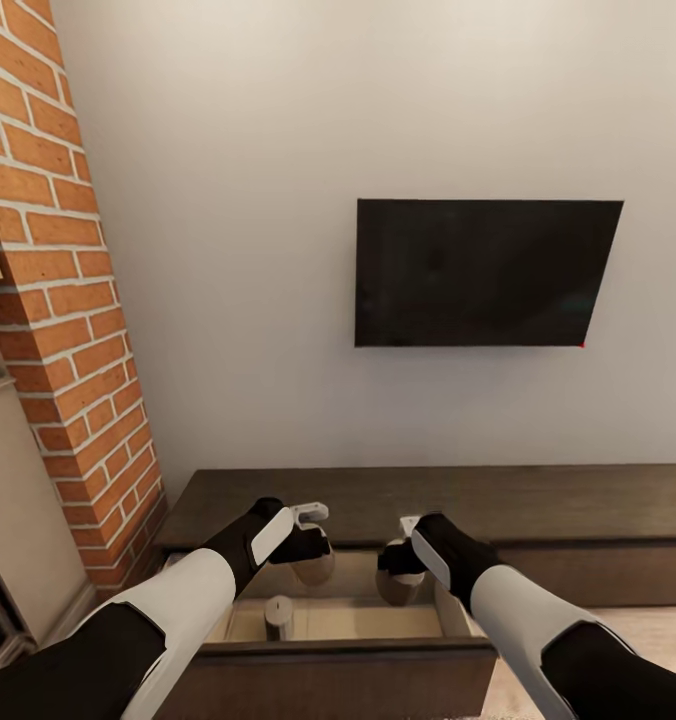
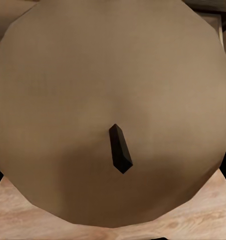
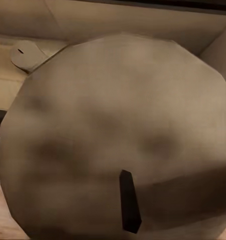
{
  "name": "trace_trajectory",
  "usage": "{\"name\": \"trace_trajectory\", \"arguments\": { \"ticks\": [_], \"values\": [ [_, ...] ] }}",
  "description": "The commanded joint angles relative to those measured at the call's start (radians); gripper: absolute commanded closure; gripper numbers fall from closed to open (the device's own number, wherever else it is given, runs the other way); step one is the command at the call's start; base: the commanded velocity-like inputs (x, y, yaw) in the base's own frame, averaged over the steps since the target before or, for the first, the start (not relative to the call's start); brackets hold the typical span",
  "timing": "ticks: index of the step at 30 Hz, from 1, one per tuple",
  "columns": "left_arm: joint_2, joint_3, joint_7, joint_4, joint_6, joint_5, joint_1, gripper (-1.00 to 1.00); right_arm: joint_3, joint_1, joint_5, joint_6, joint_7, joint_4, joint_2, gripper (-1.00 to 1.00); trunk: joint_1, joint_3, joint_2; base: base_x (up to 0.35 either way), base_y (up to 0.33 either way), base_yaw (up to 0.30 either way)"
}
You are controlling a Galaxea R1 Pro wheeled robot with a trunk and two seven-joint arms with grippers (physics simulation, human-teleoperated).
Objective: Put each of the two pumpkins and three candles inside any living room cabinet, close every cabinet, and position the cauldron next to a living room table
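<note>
An open drawer (image 1: 328, 620) of the low dark-brown wooden cabinet (image 1: 498, 505) shows a pale beige inside, and serves as the landmark. Three stubby cream candles are counted: one (image 1: 279, 616) stands on the drawer floor near its front left; the left pincer (image 1: 314, 556) grips a second (image 1: 315, 566) above the drawer; the right pincer (image 1: 399, 572) grips a third (image 1: 396, 585) beside it. Beyond the cabinet, a flat black screen (image 1: 483, 272) hangs on a smooth grey wall, with rough red brick (image 1: 68, 330) left of it.
</note>
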Motion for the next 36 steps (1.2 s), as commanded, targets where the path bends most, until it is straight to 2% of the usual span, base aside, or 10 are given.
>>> {"name": "trace_trajectory", "arguments": {
  "ticks": [1, 3, 6, 25, 26, 27, 29, 33, 36],
  "values": [
    [0.000, -0.003, 0.006, -0.001, 0.000, 0.008, -0.001, 1.00, 0.008, -0.001, -0.010, -0.019, -0.007, 0.015, 0.003, 1.00, 0.000, -0.003, -0.001, 0.000, 0.000, 0.000],
    [0.000, -0.004, -0.007, -0.001, -0.003, 0.008, -0.001, 1.00, 0.007, -0.001, -0.010, -0.063, -0.007, 0.038, 0.006, 1.00, 0.000, -0.006, -0.001, 0.000, 0.000, 0.000],
    [0.000, -0.004, -0.019, -0.001, -0.004, 0.008, -0.001, 1.00, 0.006, -0.001, -0.010, -0.080, -0.007, 0.045, 0.007, 1.00, 0.000, -0.011, -0.001, 0.000, 0.000, 0.000],
    [0.000, -0.008, -0.027, 0.013, -0.005, 0.004, -0.001, 1.00, 0.006, -0.001, -0.010, -0.089, -0.005, 0.050, 0.008, 1.00, 0.000, -0.041, -0.001, 0.000, 0.000, 0.000],
    [0.000, -0.009, -0.027, 0.018, -0.006, -0.009, -0.001, 1.00, 0.006, -0.001, -0.010, -0.089, -0.004, 0.050, 0.007, 1.00, 0.000, -0.043, -0.001, 0.000, 0.000, 0.000],
    [0.000, -0.009, -0.026, 0.021, -0.007, -0.056, -0.001, 1.00, 0.004, -0.001, -0.011, -0.089, -0.003, 0.050, 0.007, 1.00, 0.000, -0.044, -0.001, 0.000, 0.000, 0.000],
    [0.000, -0.008, -0.026, 0.022, -0.019, -0.091, 0.000, 1.00, 0.005, -0.001, -0.012, -0.089, -0.003, 0.050, 0.007, 1.00, 0.000, -0.047, -0.001, 0.000, 0.000, 0.000],
    [0.000, -0.008, -0.026, 0.026, -0.084, -0.113, 0.001, 1.00, 0.006, -0.001, -0.012, -0.095, -0.003, 0.050, 0.007, 1.00, 0.000, -0.054, -0.001, 0.000, 0.000, 0.000],
    [0.000, -0.008, -0.026, 0.067, -0.135, -0.120, 0.003, 1.00, 0.006, -0.001, -0.010, -0.138, -0.004, 0.049, 0.007, 1.00, 0.000, -0.059, -0.001, 0.000, 0.000, 0.000]
  ]
}}
